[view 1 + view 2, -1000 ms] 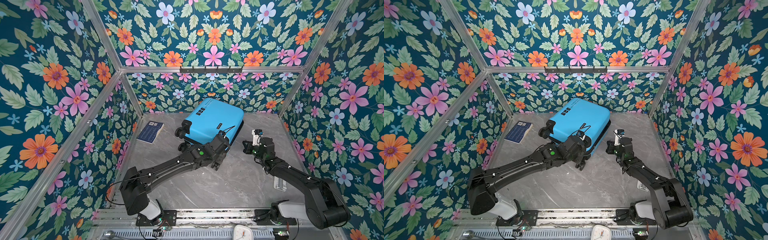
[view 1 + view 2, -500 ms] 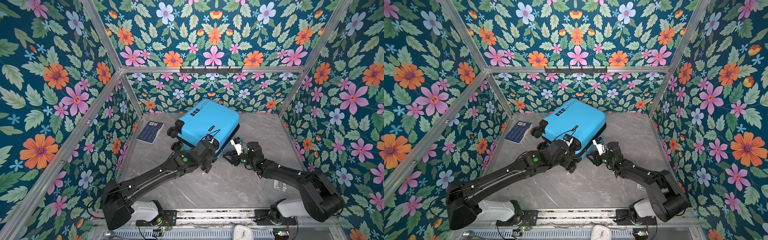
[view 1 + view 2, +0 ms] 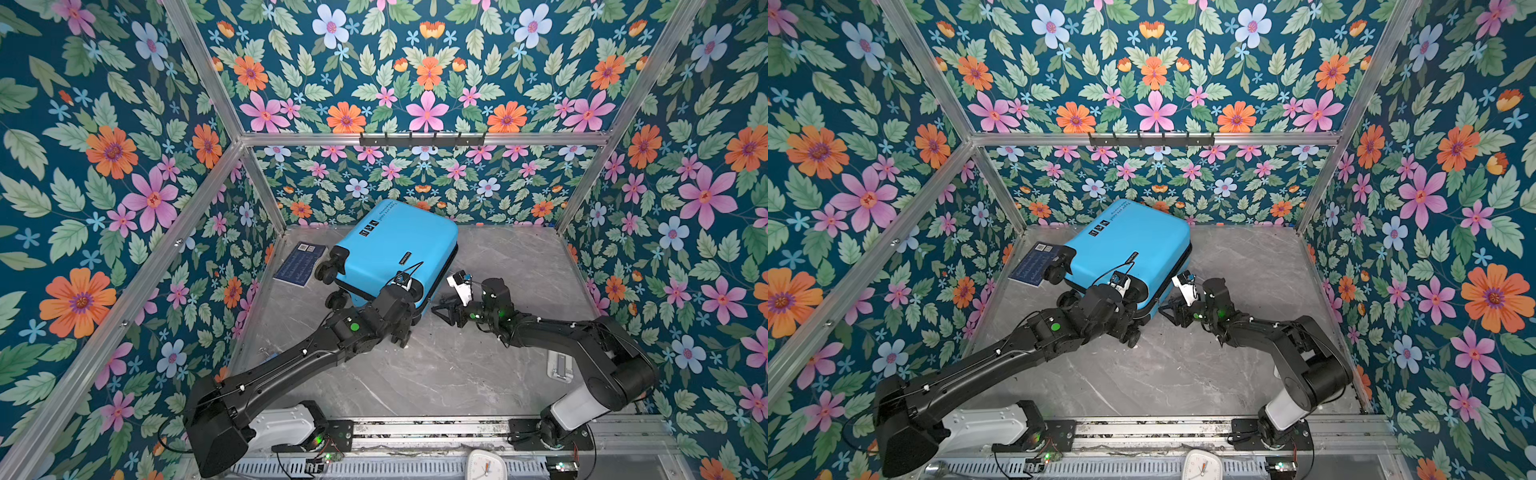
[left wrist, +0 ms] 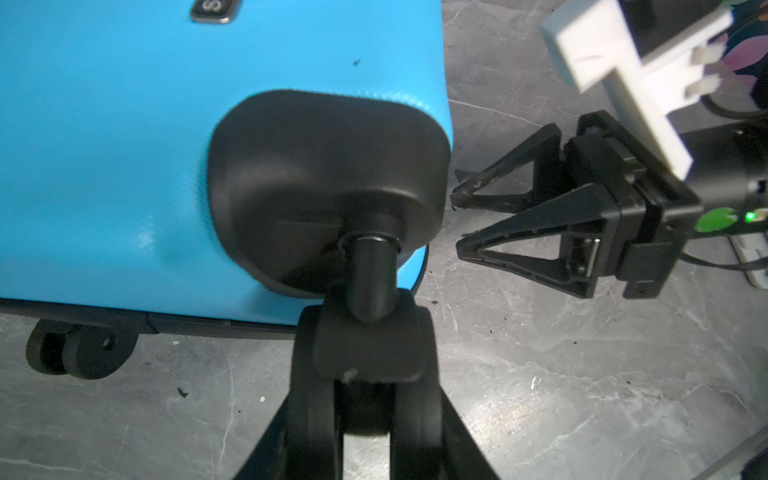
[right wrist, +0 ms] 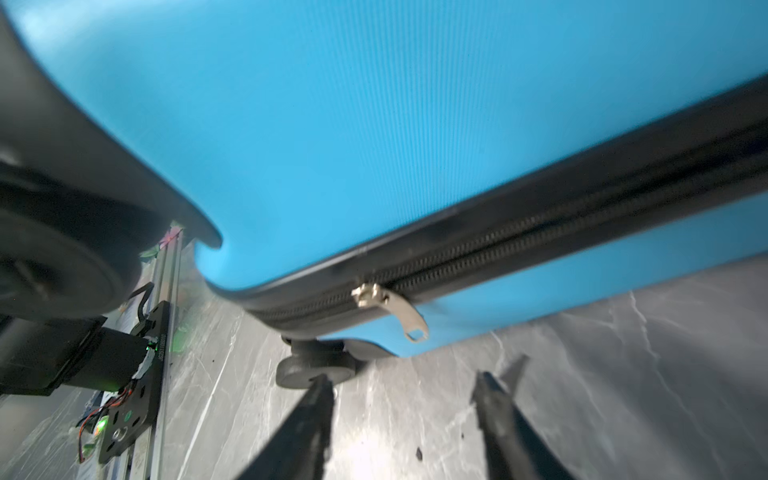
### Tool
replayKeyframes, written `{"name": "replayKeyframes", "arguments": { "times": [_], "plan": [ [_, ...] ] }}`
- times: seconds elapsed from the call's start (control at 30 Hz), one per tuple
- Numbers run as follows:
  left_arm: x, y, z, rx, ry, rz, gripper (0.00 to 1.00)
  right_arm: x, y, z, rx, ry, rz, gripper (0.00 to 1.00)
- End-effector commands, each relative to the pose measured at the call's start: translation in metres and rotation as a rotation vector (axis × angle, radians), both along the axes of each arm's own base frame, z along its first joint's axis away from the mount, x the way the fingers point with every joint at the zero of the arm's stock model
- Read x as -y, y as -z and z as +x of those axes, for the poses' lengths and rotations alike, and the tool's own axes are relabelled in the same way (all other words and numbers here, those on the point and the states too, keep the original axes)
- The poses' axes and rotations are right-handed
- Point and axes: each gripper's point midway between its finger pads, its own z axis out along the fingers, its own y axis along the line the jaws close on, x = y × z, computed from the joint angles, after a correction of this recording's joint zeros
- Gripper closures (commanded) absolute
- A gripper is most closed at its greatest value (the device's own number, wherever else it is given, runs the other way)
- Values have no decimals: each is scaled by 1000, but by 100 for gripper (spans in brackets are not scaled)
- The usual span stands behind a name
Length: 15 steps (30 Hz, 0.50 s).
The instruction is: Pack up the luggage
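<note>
The luggage is a bright-blue hard-shell suitcase lying closed and askew on the grey floor, seen in both top views. My left gripper is shut on the black spinner wheel at the near corner. My right gripper stands open just off that same corner, low over the floor, holding nothing. The silver zipper pull hangs from the closed zipper just ahead of its fingertips. The right gripper also shows beside the corner in the left wrist view.
A flat dark-blue folded item lies by the left wall, touching a far wheel. A small white object sits on the floor under the right arm. A white clock rests at the front rail. Flowered walls close three sides.
The left gripper has dragged the luggage left and turned it. The right gripper has swung from the right side down to the near corner and opened.
</note>
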Motion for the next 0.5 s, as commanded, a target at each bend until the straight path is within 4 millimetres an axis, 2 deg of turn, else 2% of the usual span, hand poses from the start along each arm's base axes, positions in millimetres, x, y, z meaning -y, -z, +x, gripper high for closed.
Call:
{"name": "replayKeyframes", "arguments": {
  "times": [0.0, 0.03, 0.07, 0.17, 0.47],
  "plan": [
    [-8, -7, 9, 42, -74, -15, 100, -9, -9, 6, 51, -35, 27, 40],
    [-9, -6, 9, 40, -77, -17, 100, -10, -13, 9, 65, -36, 31, 40],
    [-8, -6, 8, 37, -76, -19, 100, -11, 0, 11, 40, -38, 17, 40],
    [-9, -4, 8, 31, -79, -18, 100, -16, 4, 15, 36, -60, 19, 39],
    [-10, -1, 7, 21, -84, -13, 100, -30, -4, 14, 34, -147, 91, 45]
  ]
}}
